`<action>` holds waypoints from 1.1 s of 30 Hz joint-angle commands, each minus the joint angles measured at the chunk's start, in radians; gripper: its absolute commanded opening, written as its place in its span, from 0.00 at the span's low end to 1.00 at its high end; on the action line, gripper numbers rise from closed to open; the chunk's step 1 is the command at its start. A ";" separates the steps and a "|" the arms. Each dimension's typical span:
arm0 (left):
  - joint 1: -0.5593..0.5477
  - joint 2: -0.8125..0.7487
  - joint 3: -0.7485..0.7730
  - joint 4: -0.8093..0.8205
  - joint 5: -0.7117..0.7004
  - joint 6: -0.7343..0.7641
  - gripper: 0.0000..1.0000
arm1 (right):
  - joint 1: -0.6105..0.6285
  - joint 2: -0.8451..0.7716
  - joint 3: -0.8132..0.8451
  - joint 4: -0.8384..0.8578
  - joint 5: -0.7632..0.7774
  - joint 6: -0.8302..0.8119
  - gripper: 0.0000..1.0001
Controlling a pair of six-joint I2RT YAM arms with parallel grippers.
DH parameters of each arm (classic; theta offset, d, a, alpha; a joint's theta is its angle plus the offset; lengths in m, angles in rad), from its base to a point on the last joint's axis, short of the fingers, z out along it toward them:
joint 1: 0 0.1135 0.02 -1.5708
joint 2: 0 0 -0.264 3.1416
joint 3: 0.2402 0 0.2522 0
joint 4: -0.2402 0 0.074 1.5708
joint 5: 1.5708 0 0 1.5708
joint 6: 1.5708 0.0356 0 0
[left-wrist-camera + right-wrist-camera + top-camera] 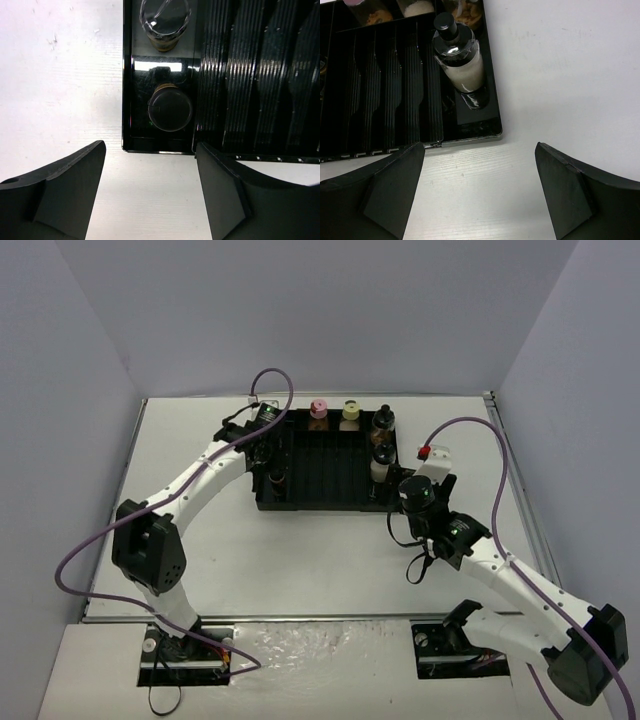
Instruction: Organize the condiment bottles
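Note:
The condiment bottles stand in the black ribbed tray (325,502). At its far edge are a pink-capped one (319,410), a yellow-capped one (350,412) and a dark one (382,422). A black-capped bottle of white powder (380,462) (458,55) stands in the right column. Another black-capped bottle (277,480) (170,107) stands in the left column's end compartment, with a further bottle (165,22) behind it. My left gripper (258,445) (150,152) is open and empty, hovering over bare table just off that end compartment. My right gripper (408,508) (480,165) is open and empty off the tray's near right corner.
A white block with a red button (437,454) is mounted on my right arm near the gripper. Purple cables (275,380) arch over both arms. Lavender walls close in the table (200,560) on three sides. The tray's ribbed middle lanes (385,85) hold nothing.

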 commanded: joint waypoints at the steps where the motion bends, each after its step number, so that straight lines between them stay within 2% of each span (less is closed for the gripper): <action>1: -0.009 -0.099 0.127 -0.021 -0.013 0.068 0.71 | 0.009 0.022 0.075 0.054 0.035 -0.005 0.90; 12: 0.000 -0.211 0.292 -0.061 -0.056 0.226 0.80 | 0.007 0.122 0.290 0.048 0.026 -0.112 0.93; 22: 0.046 -0.324 0.205 0.029 0.026 0.288 0.87 | -0.036 0.313 0.580 0.049 -0.087 -0.197 1.00; 30: 0.086 -0.365 0.167 0.050 0.062 0.283 0.90 | -0.036 0.423 0.741 0.051 -0.132 -0.232 1.00; 33: 0.106 -0.379 0.149 0.065 0.092 0.277 0.95 | -0.037 0.448 0.761 0.049 -0.139 -0.229 1.00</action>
